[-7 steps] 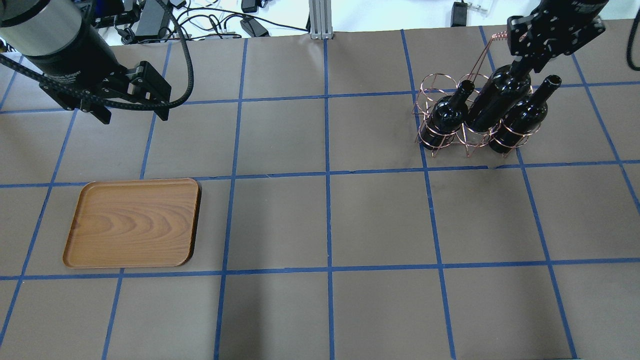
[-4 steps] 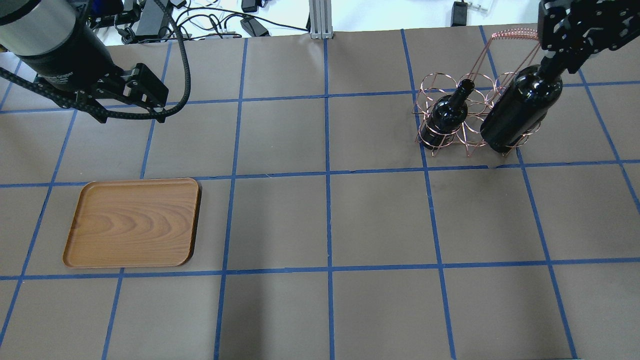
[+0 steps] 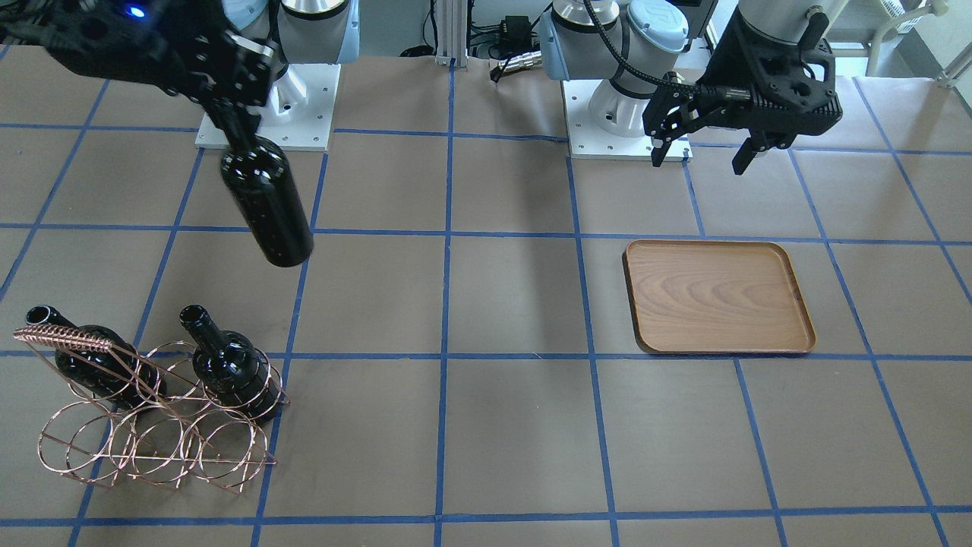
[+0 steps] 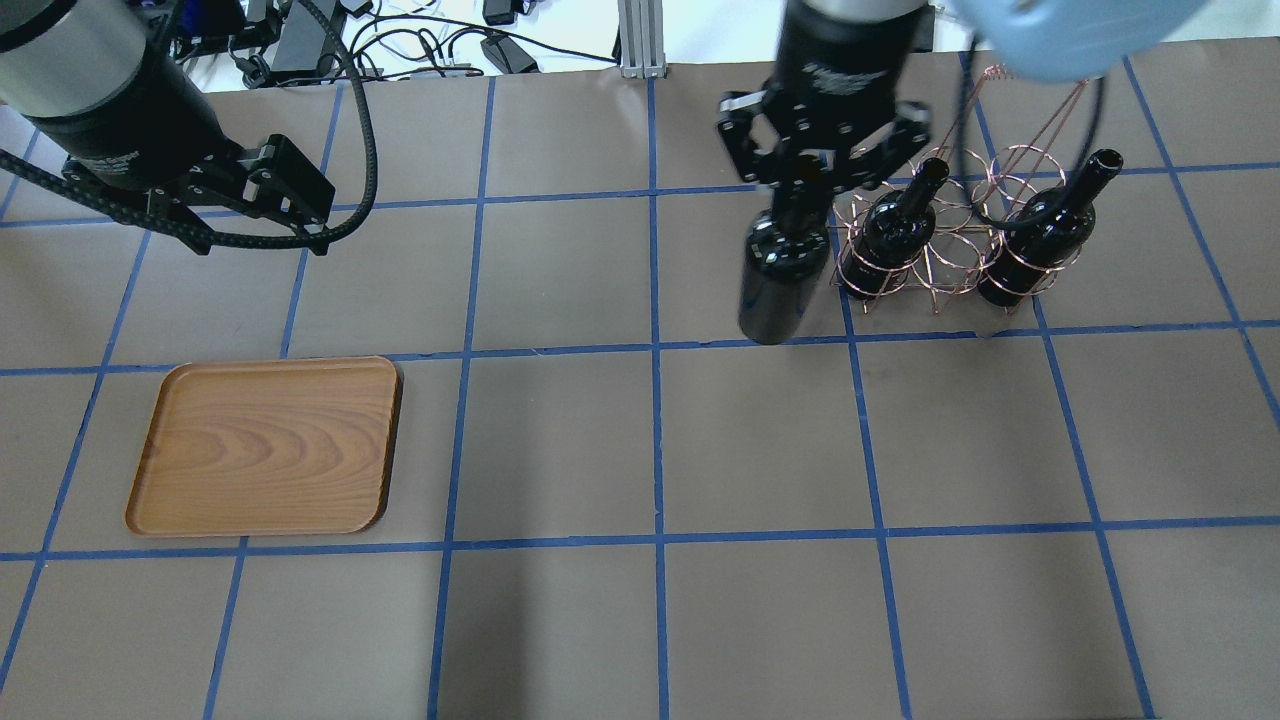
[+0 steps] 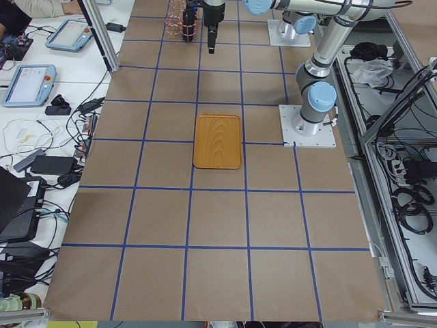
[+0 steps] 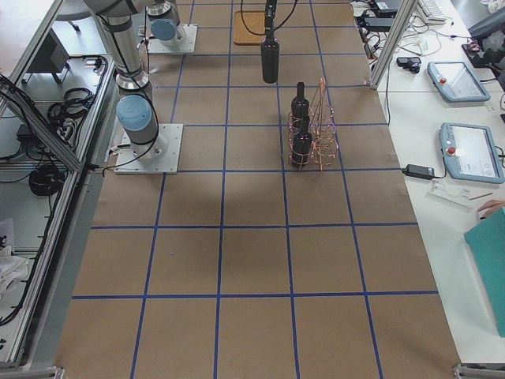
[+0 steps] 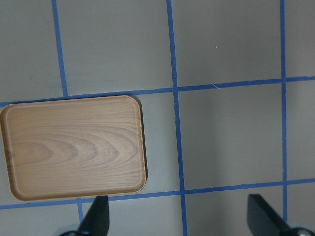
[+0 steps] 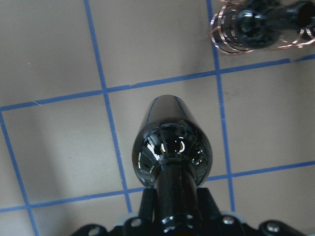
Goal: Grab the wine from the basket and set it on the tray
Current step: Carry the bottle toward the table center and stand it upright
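My right gripper (image 4: 800, 205) is shut on the neck of a black wine bottle (image 4: 772, 280) and holds it upright in the air, just left of the copper wire basket (image 4: 950, 250). The held bottle shows from above in the right wrist view (image 8: 171, 147) and in the front view (image 3: 266, 201). Two more bottles (image 4: 893, 228) (image 4: 1040, 240) stand in the basket's outer rings; its middle ring is empty. The wooden tray (image 4: 265, 445) lies empty at the near left. My left gripper (image 4: 255, 225) is open and empty above the table behind the tray (image 7: 74, 147).
The table is brown with a grid of blue tape lines (image 4: 655, 345). Cables and power bricks (image 4: 400, 40) lie beyond its far edge. The basket's coiled handle (image 3: 64, 338) rises above the bottles. The arm bases (image 3: 266, 106) stand at the robot's side.
My right gripper has lifted the middle bottle out of the basket and carried it left, past the basket's left end. The left gripper has hardly moved.
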You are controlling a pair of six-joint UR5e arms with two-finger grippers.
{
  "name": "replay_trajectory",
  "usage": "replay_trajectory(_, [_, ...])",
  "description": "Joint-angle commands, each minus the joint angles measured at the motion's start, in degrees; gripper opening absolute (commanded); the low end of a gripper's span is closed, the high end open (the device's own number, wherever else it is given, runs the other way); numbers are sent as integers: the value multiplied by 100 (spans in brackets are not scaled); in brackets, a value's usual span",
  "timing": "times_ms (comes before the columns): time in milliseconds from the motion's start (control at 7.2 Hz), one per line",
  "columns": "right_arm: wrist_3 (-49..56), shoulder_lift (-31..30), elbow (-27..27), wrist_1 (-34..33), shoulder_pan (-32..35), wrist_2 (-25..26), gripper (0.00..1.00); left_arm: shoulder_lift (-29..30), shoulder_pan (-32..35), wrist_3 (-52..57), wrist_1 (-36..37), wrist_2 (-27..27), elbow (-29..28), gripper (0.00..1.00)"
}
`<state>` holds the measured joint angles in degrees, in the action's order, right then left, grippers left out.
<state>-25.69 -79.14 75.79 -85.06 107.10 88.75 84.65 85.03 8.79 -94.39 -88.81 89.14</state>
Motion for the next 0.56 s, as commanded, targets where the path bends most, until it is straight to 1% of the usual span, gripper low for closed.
replay_trajectory(0, [-709,942,41,-1159,794,-16,0,-36,13,0,-9,22,-2,100])
replay_trajectory(278, [-842,962,172,-1188,856,-156,0,-53,13,0,-9,22,-10,100])
replay_trajectory(417, [-859,945,373,-1450,874,-165,0,-27,13,0,-1,39,-2,100])
